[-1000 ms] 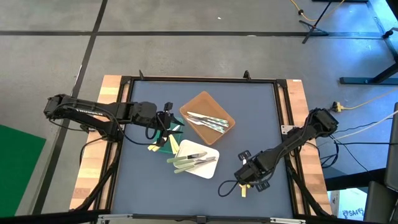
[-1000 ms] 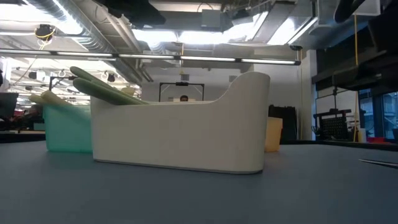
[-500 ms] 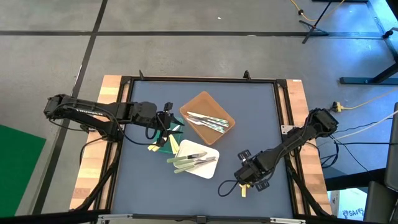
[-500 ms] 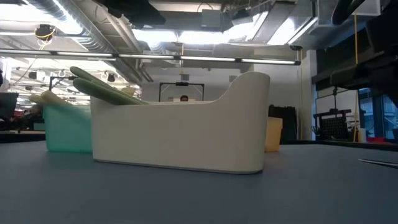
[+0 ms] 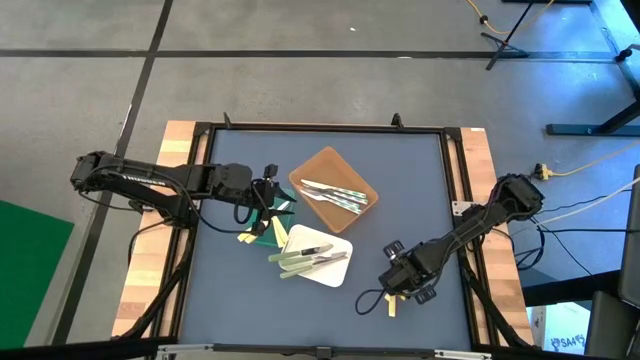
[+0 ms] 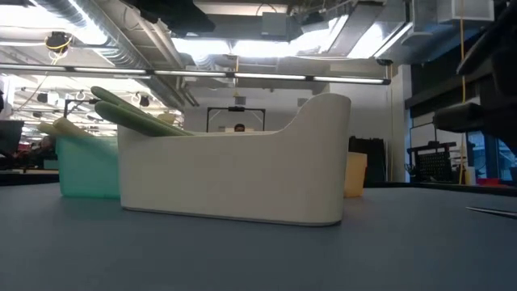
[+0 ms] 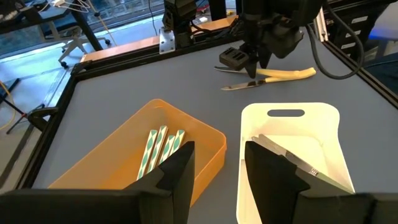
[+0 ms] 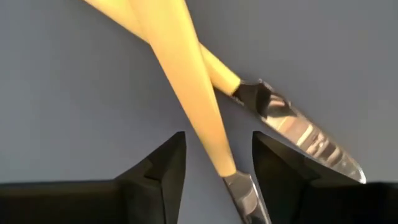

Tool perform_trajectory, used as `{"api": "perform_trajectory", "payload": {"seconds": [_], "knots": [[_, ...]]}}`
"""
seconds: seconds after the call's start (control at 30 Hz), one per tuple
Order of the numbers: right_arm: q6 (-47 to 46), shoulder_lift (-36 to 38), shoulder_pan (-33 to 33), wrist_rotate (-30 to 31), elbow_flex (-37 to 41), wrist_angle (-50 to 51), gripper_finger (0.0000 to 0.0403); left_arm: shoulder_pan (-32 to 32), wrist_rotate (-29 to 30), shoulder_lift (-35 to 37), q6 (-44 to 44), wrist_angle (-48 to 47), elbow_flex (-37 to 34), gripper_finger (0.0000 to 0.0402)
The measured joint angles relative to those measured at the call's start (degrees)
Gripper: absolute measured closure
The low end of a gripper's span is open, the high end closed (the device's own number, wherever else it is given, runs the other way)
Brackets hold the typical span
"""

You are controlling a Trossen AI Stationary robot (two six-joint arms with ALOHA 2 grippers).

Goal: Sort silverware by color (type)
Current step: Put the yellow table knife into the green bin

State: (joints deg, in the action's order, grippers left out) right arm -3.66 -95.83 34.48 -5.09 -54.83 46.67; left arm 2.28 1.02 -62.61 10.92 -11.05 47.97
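The right gripper (image 5: 392, 285) hangs low over the dark blue-grey surface (image 5: 420, 190) near its 5 o'clock corner, its jaws spread with nothing between them. Directly under it lie two pale-yellow-handled, metal-tipped pieces of silverware (image 8: 186, 81), crossed over each other; one is a knife with a shiny blade (image 8: 298, 134), while the other's metal end runs out of sight. In the right wrist view one yellow handle runs straight into the gap between the spread fingers (image 8: 155, 168), so its long axis passes through the jaw opening rather than across it. From above, only a bit of yellow (image 5: 391, 305) peeks out beside the gripper, toward 6 o'clock of it. This arm is far nearer to that pair than the other.

The left gripper (image 5: 268, 192) waits near the surface's 9 o'clock side, jaws apart and empty, at the dark green deep bin (image 5: 268, 232). Toward the surface's middle stand the brown tray (image 5: 330, 160) with teal-patterned handles (image 7: 158, 146) and the white tray (image 5: 340, 270) with pale green handles (image 5: 295, 262).

No brand, label or writing is readable anywhere on the surface.
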Motion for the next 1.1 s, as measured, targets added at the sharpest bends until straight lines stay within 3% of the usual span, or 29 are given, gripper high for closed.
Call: {"api": "perform_trajectory", "payload": {"seconds": [0.63,1.1], "knots": [[4.0,0.0,0.0,0.0,0.1,-1.0,0.0312,0.0,0.0,0.0,0.0,0.0,0.0,0.0266],[4.0,-0.5,0.0,0.0,0.1,-1.4,0.0320,0.0,0.0,0.0,0.0,0.0,0.0,0.0266]]}}
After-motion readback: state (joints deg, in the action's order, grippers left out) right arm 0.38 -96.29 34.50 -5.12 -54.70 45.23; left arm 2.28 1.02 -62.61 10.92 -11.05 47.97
